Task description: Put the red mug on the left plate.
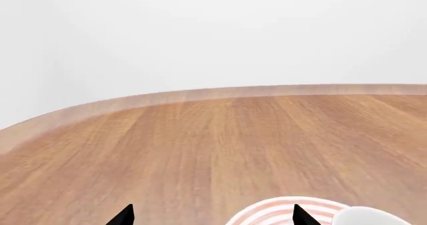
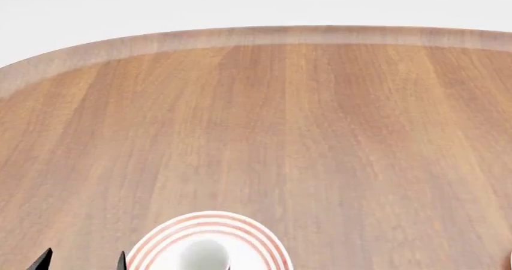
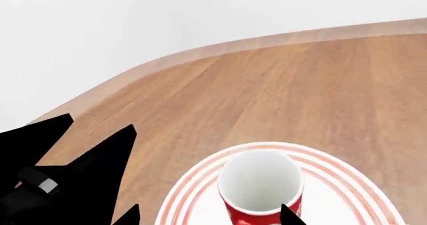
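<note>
The red mug (image 3: 260, 197), white inside, stands upright on a white plate with red rings (image 3: 200, 180). In the head view this plate (image 2: 208, 221) lies at the bottom centre, and only the mug's white inside (image 2: 204, 255) shows. My right gripper (image 3: 209, 216) is open just short of the mug, one fingertip (image 3: 288, 215) against its side. My left gripper (image 2: 83, 262) is open and empty, just left of the plate. In the left wrist view my left gripper (image 1: 212, 217) shows over bare wood, with the plate (image 1: 267, 212) and the mug's rim (image 1: 373, 217) beside it.
The wooden table (image 2: 320, 132) stretches far ahead to a curved far edge with a white wall behind. A small red sliver (image 2: 509, 261) shows at the head view's right edge. The left arm (image 3: 60, 180) appears black beside the plate in the right wrist view.
</note>
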Available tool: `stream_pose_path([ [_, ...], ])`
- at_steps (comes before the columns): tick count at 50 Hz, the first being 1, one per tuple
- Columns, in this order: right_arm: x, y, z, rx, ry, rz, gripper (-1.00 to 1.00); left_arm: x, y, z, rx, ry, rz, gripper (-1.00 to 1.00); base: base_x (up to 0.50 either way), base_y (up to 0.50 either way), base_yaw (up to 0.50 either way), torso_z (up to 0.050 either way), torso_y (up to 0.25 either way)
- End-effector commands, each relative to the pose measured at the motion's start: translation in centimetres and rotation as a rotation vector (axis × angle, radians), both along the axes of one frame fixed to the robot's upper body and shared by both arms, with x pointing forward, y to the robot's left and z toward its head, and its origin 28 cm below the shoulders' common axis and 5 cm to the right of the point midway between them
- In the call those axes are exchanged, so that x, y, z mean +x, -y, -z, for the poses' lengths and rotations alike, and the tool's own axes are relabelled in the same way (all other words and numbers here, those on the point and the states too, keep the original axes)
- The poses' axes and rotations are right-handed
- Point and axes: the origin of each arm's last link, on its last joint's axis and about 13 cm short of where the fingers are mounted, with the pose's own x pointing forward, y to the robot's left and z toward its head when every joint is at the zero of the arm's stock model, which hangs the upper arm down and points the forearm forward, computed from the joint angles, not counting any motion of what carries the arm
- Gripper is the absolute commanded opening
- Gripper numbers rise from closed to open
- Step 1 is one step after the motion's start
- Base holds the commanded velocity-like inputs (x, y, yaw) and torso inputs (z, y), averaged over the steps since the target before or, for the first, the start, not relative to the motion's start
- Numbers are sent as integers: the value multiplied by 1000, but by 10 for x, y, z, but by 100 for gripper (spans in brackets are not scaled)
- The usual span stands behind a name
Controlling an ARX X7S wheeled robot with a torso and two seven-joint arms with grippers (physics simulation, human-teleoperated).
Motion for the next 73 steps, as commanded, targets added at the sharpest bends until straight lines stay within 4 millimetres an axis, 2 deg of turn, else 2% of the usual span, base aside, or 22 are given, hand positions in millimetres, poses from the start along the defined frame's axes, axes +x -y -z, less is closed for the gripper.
stream_pose_path([
  [1, -5, 6, -26, 29, 86, 30, 100, -3, 0, -12, 2, 40, -5, 100, 0, 0, 0, 0, 0],
  [7, -13, 7, -44, 43, 136, 25, 100, -6, 0, -20, -4, 60, -4, 100, 0, 0, 0, 0, 0],
  [24, -30, 6, -78, 59, 245, -8, 100, -16, 1, -52, -20, 145, 4, 100, 0, 0, 0, 0, 0],
  [29, -32, 5, -82, 66, 255, -14, 100, -19, 2, -59, -25, 162, 9, 100, 0, 0, 0, 0, 0],
  [50, -49, 9, -120, 125, 353, -18, 100, -30, 4, -85, -35, 236, 34, 100, 0, 0, 0, 0, 0],
  [73, -61, 12, -143, 163, 413, -24, 100, -38, 6, -102, -44, 277, 50, 100, 0, 0, 0, 0, 0],
])
